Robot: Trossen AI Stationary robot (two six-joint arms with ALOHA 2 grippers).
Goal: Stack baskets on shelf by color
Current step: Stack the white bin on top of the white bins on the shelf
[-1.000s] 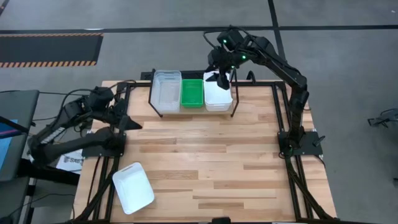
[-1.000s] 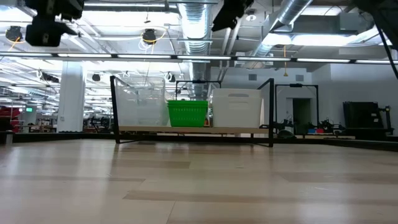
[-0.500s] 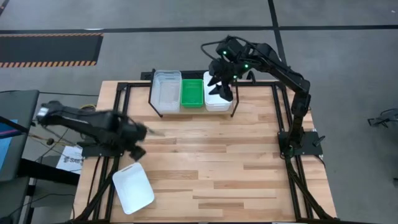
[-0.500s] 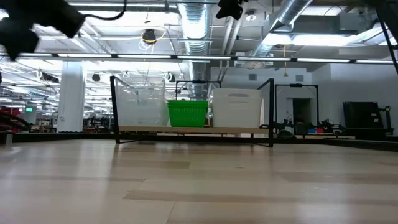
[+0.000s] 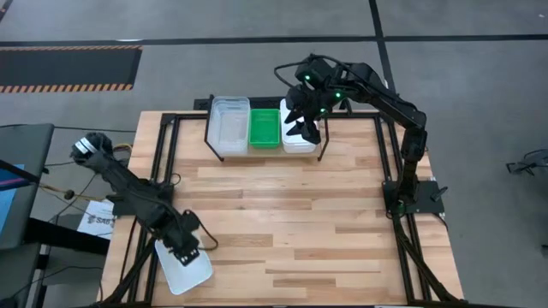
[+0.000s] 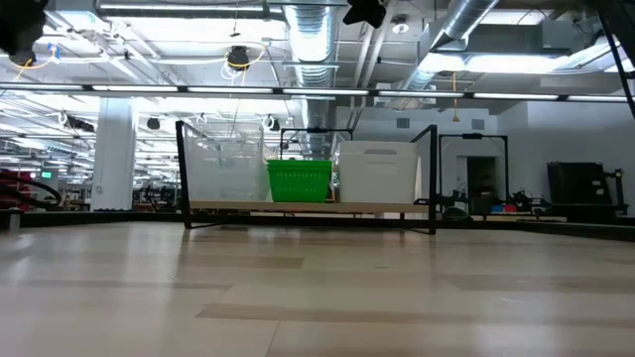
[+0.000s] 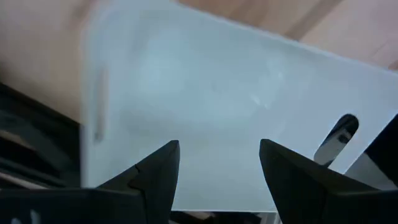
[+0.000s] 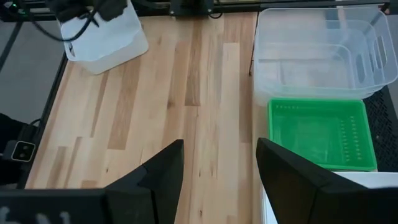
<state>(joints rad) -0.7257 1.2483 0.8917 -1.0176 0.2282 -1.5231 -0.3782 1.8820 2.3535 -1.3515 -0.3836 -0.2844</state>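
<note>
White basket lies far from the shelf; left hand poised open above it to grasp; right hand open over shelf.

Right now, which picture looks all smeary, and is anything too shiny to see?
The left wrist view is smeary: the white basket under the open left gripper has soft, blurred edges. The right wrist view is sharp on the green basket and the clear basket. In the low view, ceiling lights glare brightly above the shelf.
</note>
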